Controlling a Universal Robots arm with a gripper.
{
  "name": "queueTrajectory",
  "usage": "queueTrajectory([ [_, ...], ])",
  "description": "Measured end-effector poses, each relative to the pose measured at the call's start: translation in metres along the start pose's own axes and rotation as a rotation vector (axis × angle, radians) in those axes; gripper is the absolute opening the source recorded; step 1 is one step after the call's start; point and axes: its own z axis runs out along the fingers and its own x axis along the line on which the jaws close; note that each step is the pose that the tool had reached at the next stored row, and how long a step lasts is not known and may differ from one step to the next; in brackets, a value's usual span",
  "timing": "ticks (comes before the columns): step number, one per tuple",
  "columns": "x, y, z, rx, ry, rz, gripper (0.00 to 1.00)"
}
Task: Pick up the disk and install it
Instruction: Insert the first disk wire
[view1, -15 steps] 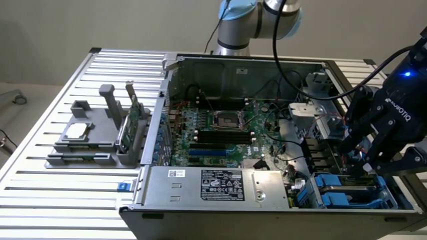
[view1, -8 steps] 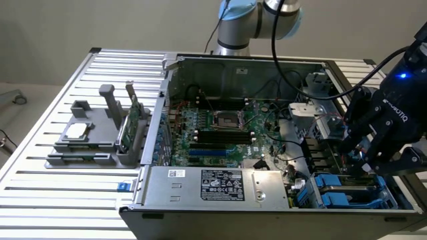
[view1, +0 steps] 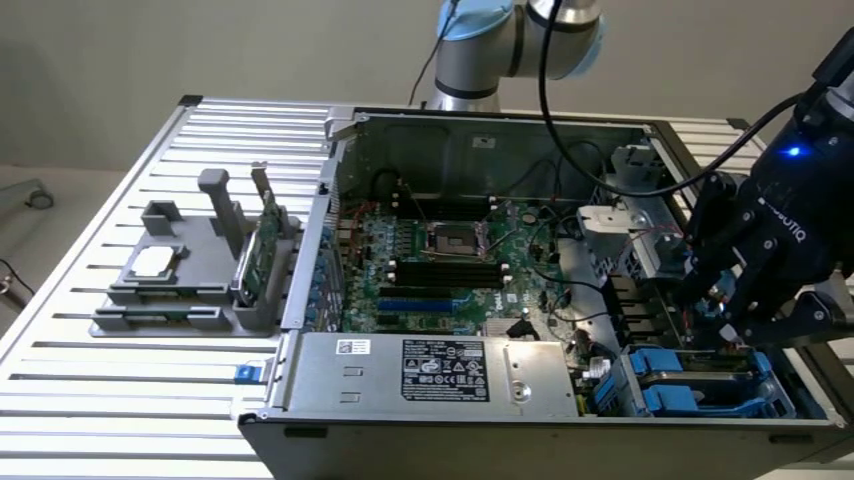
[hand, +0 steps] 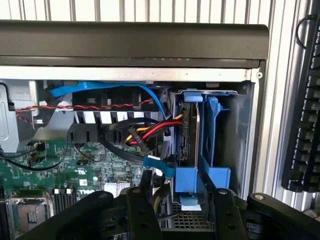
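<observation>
While I steer from afar, this is what my two camera views give me.

Scene: an open computer case lies on a slatted metal table, its green motherboard exposed.

Arm: my one gripper hangs over the case's corner at the exterior view's right, just above the blue drive bay.

Jaws: in the wrist view the two black fingers stand apart, partly open, straddling the blue carrier. I cannot tell whether they press on it or merely flank it.

Disk: the disk sits edge-on inside its blue carrier rails, down in the bay at the case's corner, beside a bundle of red, yellow and black cables.

Progress: as I judge it, the pick-up is done and the disk is in its slot. Whether it is fully seated, I cannot say.

Left to do: by my reading, little beyond freeing the carrier.

Counts: one arm, one gripper, two fingers, one disk, one case, one grey fixture on the table, holding one small silver chip and one upright green card.
</observation>
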Motion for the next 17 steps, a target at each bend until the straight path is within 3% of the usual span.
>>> queueTrajectory([
  [3,0.0010,-0.0005,0.0004,-0.0059,0.0000,0.000,0.46],
  [4,0.0014,-0.0006,0.0005,-0.0077,0.0000,0.000,0.39],
  [10,0.0032,-0.0013,0.0011,-0.0170,0.0001,0.000,0.39],
  [12,0.0038,-0.0014,0.0013,-0.0200,0.0002,0.001,0.36],
  [13,0.0040,-0.0015,0.0014,-0.0214,0.0002,0.001,0.29],
  [17,0.0050,-0.0018,0.0017,-0.0262,0.0002,0.001,0.29],
])
